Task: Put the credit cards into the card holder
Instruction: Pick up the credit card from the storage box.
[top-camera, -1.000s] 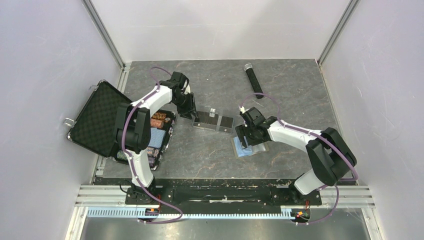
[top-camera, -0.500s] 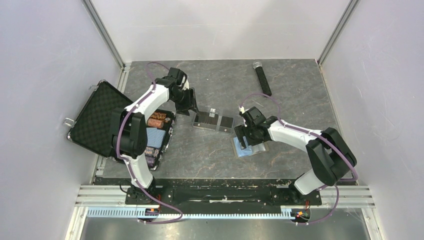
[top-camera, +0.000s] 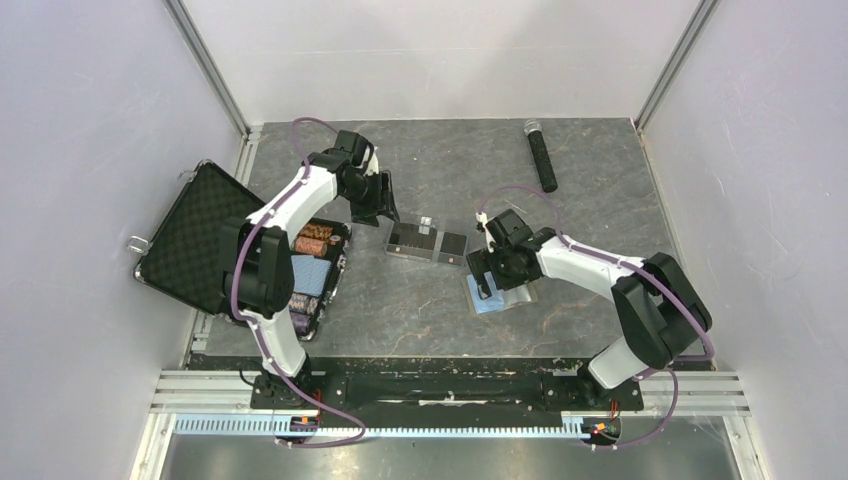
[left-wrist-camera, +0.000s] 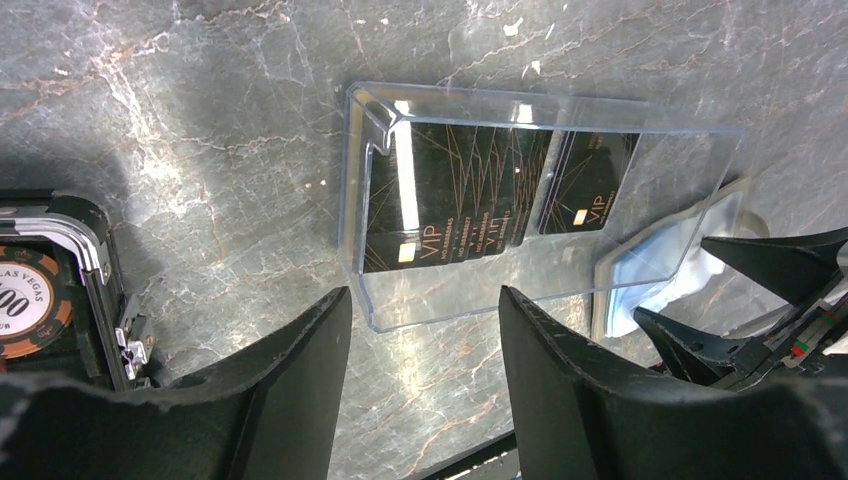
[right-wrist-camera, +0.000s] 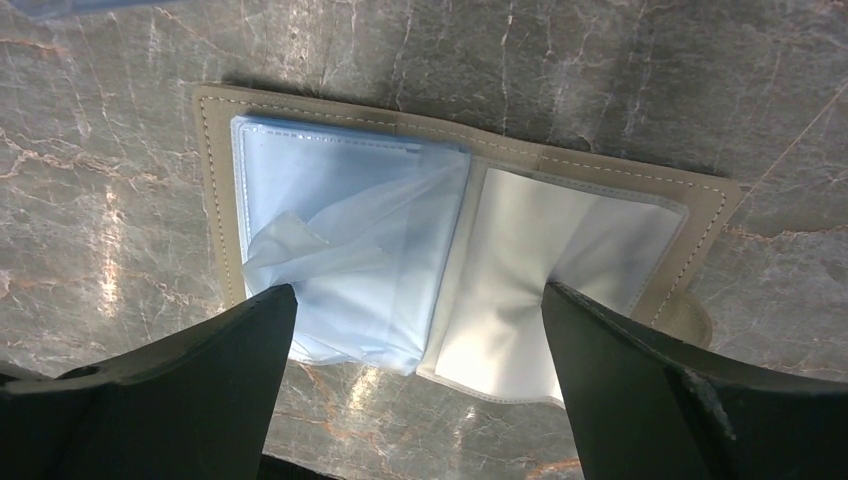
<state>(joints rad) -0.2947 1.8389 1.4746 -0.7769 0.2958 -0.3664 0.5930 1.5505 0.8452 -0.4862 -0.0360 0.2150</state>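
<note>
Black credit cards (left-wrist-camera: 470, 195) with gold lines lie overlapping in a clear plastic box (top-camera: 427, 241) at mid-table. My left gripper (left-wrist-camera: 425, 300) hangs open just left of the box (left-wrist-camera: 540, 105), nothing between its fingers; from above it (top-camera: 385, 215) sits at the box's left end. The card holder (top-camera: 500, 292) lies opened flat, taupe rim (right-wrist-camera: 600, 170) around one light blue and one white sleeve. My right gripper (right-wrist-camera: 420, 295) stands wide open right over it, one finger on each side of the sleeves, holding nothing.
An open black poker-chip case (top-camera: 200, 235) with chips (top-camera: 318, 240) stands at the left edge, its corner (left-wrist-camera: 60, 260) close to my left fingers. A black cylinder (top-camera: 542, 155) lies at the back right. Grey walls enclose the table.
Both grippers have opened wider. The left one drew back a little from the clear box. The black cylinder at the back has rolled to the right.
</note>
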